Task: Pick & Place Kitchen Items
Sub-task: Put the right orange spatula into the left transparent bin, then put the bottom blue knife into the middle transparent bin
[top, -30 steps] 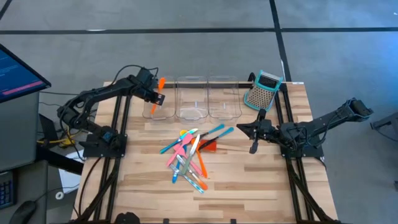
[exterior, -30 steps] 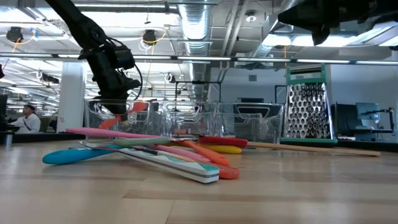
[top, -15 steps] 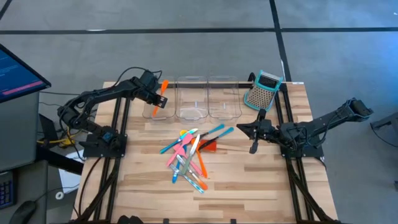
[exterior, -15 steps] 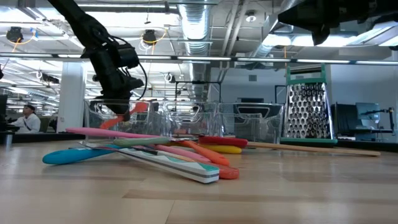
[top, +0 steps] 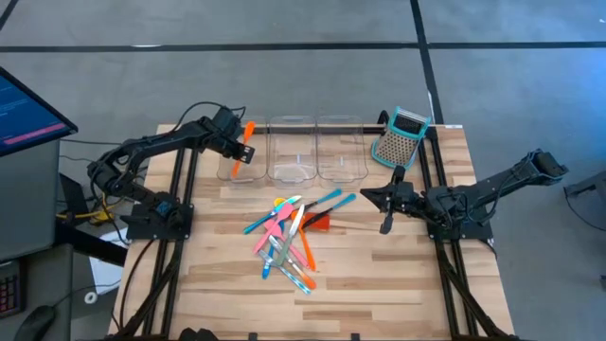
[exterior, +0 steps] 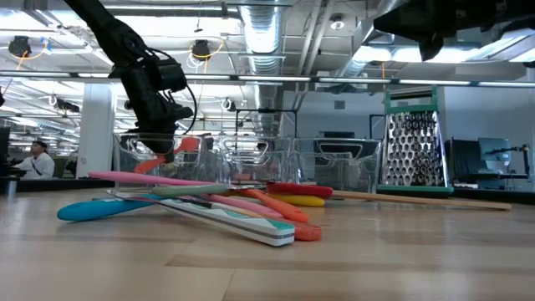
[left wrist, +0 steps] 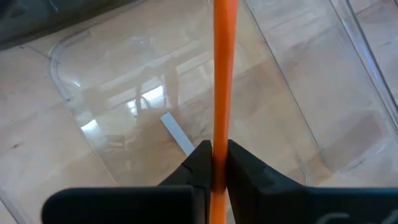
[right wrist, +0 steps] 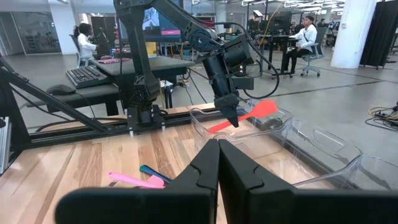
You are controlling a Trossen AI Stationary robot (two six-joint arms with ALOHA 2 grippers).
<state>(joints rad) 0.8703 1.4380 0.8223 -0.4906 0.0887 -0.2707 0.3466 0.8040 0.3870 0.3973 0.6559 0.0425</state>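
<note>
An orange spatula (top: 243, 150) hangs over the leftmost of three clear bins (top: 230, 171), with my left gripper (top: 238, 145) shut on it. The same spatula (right wrist: 249, 114) shows in the right wrist view and, behind the bin wall, in the low view (exterior: 177, 149). The other kitchen items lie in a loose pile (top: 287, 237) mid-table: orange, pink, teal, blue and yellow utensils crossing one another. My right gripper (top: 364, 195) waits shut and level, right of the pile, holding nothing. My left gripper pinches the spatula's slim handle (left wrist: 219, 146) between its two fingers, about midway along it. The fingers (left wrist: 200, 163) come slanting down from the table's left and lie across the handle. The spatula is tilted, its blade end (right wrist: 266, 108) higher, and is lifted clear of the bin floor.
The middle bin (top: 292, 163) and right bin (top: 342, 159) stand beside the left one along the far edge. A teal-and-grey box grater (top: 400, 135) stands at the far right. Bare wood lies near the front edge (top: 379, 284).
My left gripper has swung a little toward the table's right with the orange spatula, staying over the leftmost bin. The spatula keeps its tilt.
</note>
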